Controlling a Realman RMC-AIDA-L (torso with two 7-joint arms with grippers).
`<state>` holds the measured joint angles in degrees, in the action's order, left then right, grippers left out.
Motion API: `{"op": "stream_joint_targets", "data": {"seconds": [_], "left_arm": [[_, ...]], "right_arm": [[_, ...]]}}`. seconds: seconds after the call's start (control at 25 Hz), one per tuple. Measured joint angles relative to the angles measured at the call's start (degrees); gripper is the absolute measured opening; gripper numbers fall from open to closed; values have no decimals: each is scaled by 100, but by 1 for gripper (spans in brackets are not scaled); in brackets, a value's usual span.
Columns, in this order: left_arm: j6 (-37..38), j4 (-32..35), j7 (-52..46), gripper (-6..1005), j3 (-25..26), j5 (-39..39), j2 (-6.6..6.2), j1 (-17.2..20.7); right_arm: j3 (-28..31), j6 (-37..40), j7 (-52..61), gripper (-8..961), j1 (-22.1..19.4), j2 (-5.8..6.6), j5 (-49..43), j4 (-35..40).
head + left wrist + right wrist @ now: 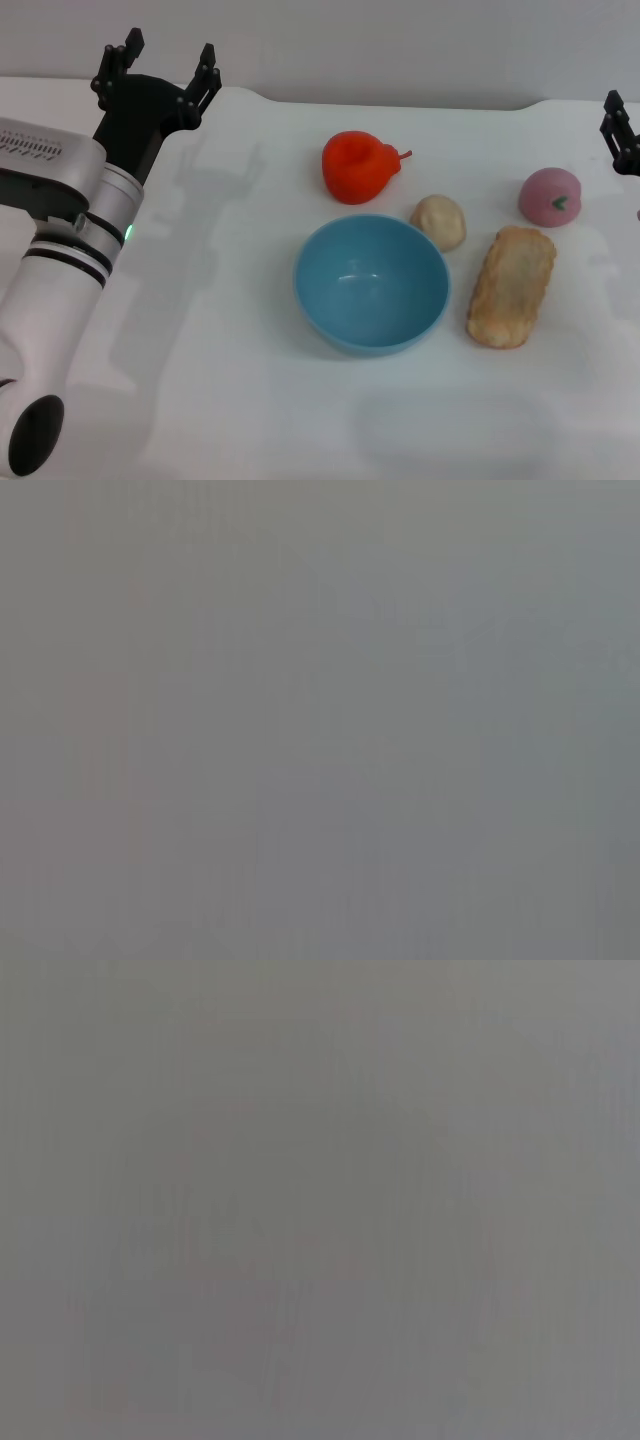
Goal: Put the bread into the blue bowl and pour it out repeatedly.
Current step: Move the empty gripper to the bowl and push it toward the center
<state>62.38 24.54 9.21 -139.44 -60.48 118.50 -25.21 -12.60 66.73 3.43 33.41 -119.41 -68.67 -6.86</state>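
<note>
The left gripper hangs raised over the far left of the bench, fingers spread, holding nothing. The blue bowl stands empty mid-bench; the bread lies flat just beside it at three o'clock, apart from the rim. The right gripper shows only at the right edge; whether its fingers are spread I cannot tell. It is nearer: grasp the loaf across its narrow width, lift level, release above the bowl's centre.
</note>
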Motion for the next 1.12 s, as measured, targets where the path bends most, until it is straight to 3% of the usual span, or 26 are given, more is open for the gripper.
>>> {"op": "stream_joint_targets", "data": {"seconds": [0.4,0.72,0.8,0.88,0.92,1.12], "left_arm": [[419,63,-489,811,-71,16,11,282],[357,322,-1385,805,-157,537,-167,429],[100,387,-1867,802,-149,684,-275,270],[23,393,-1955,798,-148,729,-297,218],[-490,434,-2330,798,-140,1000,-392,-55],[-1724,815,-2975,798,-98,1736,-592,-474]], "right_arm": [[290,4,0,577,-35,3,3,-14],[517,-18,0,577,-139,30,3,51],[543,-27,0,577,-206,31,3,54],[560,-27,0,576,-281,29,3,53],[567,-27,0,576,-314,28,3,54],[581,-43,0,576,-472,28,3,101]]}}
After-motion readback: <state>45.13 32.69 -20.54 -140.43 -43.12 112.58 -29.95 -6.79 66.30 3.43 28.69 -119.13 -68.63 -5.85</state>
